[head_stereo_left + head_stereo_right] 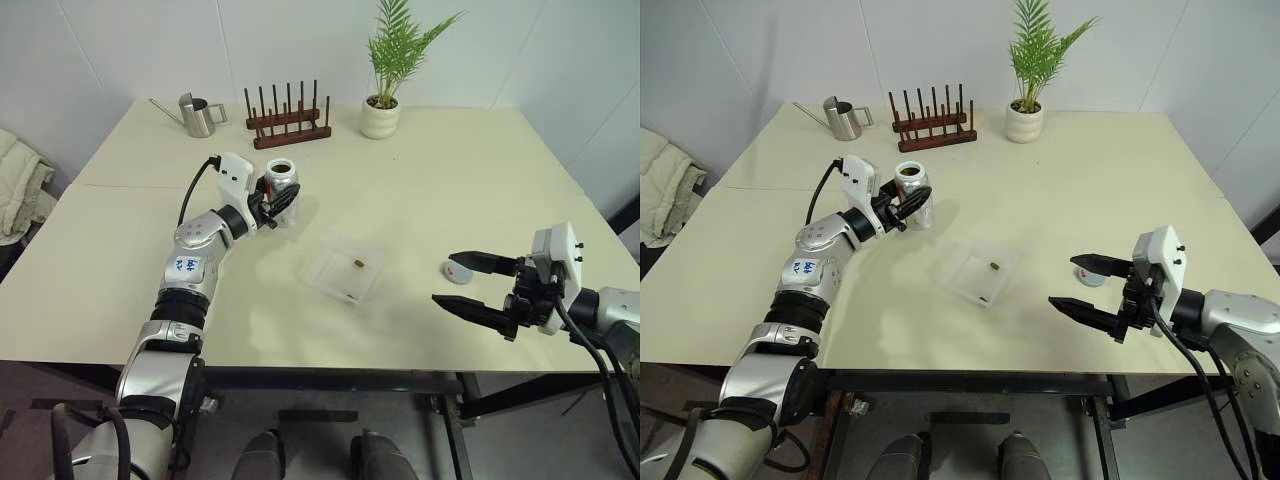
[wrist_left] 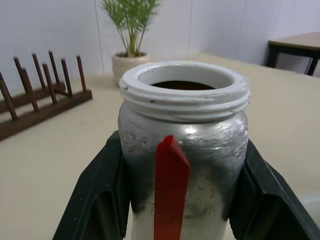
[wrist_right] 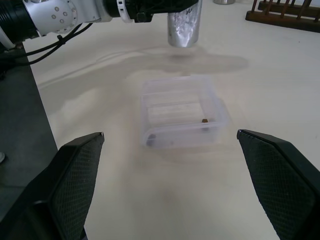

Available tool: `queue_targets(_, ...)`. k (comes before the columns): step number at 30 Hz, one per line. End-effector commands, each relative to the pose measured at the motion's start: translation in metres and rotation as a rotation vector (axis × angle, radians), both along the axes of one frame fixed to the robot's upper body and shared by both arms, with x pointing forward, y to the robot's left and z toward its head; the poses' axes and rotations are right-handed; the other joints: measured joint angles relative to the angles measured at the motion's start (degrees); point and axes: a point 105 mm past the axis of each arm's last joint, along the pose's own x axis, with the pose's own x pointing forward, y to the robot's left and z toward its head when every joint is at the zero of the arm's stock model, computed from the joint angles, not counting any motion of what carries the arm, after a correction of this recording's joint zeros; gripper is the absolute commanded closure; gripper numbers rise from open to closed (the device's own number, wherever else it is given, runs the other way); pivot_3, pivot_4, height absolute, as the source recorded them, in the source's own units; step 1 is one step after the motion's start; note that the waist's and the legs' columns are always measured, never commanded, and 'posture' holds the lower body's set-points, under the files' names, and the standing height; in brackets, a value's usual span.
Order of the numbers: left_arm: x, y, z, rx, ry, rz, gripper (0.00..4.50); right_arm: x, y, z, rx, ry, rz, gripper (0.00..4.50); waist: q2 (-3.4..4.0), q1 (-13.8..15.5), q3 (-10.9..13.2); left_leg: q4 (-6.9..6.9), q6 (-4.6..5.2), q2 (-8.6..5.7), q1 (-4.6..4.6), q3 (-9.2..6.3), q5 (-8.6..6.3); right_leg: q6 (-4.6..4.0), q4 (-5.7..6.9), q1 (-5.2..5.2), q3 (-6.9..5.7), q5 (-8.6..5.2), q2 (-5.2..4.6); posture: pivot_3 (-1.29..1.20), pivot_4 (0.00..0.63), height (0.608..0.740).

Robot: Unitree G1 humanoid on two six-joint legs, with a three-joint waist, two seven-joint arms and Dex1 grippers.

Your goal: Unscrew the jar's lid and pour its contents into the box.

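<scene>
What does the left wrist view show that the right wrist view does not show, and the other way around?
Left wrist view: the jar's open white threaded mouth, its red label strip, and the potted plant.

Right wrist view: the box with a small dark piece in it, and the right gripper's fingers spread wide apart.

Both: the jar held between the left gripper's fingers, the wooden rack and the table.
</scene>
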Motion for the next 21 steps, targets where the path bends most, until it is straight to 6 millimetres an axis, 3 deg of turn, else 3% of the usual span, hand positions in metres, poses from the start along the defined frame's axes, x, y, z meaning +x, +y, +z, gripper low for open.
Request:
queue_targets(1,-0.001,0.011,0.001,0.03,-0.008,0.007,2.5,0.002,-0.001,0.008,-0.024,-0.042,0.005,0.01,0.0,0.1,0.0,-0.02,0.0,0.0,0.0,-0.01,0.0,0.0,0.0,-0.01,0.0,0.0,0.01,0.0,0.15,0.74)
queue_targets(4,-0.004,0.008,-0.01,0.101,0.009,-0.019,2.5,0.002,-0.001,0.007,-0.026,-0.038,0.007,0.01,0.0,0.1,0.0,-0.11,0.0,0.01,-0.01,-0.01,0.0,-0.03,-0.02,-0.05,0.0,-0.02,0.01,0.0,0.15,0.74)
queue_targets(16,-0.012,0.009,-0.019,0.145,0.008,-0.036,2.5,0.003,0.001,0.005,-0.025,-0.031,0.015,0.01,0.0,0.0,0.0,-0.14,-0.01,0.01,-0.07,0.01,-0.01,-0.04,-0.05,-0.11,0.02,-0.02,0.0,0.0,0.15,0.74)
queue_targets(21,-0.015,0.013,-0.023,0.143,0.024,-0.025,0.86,0.005,0.0,0.004,-0.026,-0.03,0.019,0.0,0.0,0.1,0.0,-0.14,-0.01,0.01,-0.08,0.02,-0.01,-0.04,-0.05,-0.12,0.03,-0.02,-0.01,0.0,0.15,0.74)
